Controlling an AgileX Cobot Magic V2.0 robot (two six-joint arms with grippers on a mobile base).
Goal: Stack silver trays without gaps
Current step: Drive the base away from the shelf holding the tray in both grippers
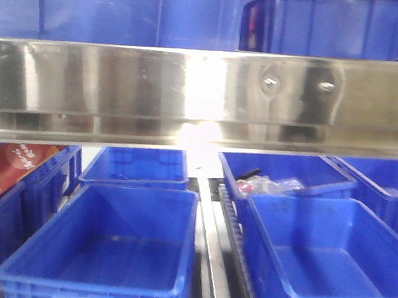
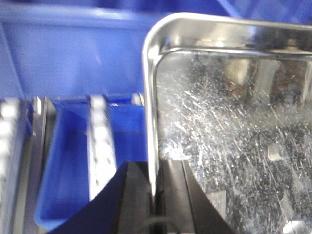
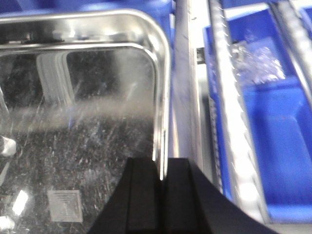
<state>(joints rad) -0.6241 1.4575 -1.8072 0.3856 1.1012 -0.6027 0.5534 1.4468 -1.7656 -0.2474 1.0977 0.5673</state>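
Observation:
A scratched, shiny silver tray (image 2: 234, 122) fills the right of the left wrist view. My left gripper (image 2: 155, 195) is shut on its thin left rim, one black finger on each side of the edge. The right wrist view has the tray (image 3: 87, 97) on its left, and my right gripper (image 3: 161, 178) is shut on the right rim. Both views show the tray held above blue bins. I cannot tell whether more than one tray is in the grip. The front view shows neither the tray nor the grippers.
A long brushed-steel shelf rail (image 1: 190, 92) crosses the front view, with blue bins (image 1: 126, 248) (image 1: 329, 260) below it and more above. A back bin (image 1: 280, 181) holds small items. A red packet (image 1: 6, 169) lies at left. Roller tracks (image 2: 100, 146) (image 3: 229, 122) run between bins.

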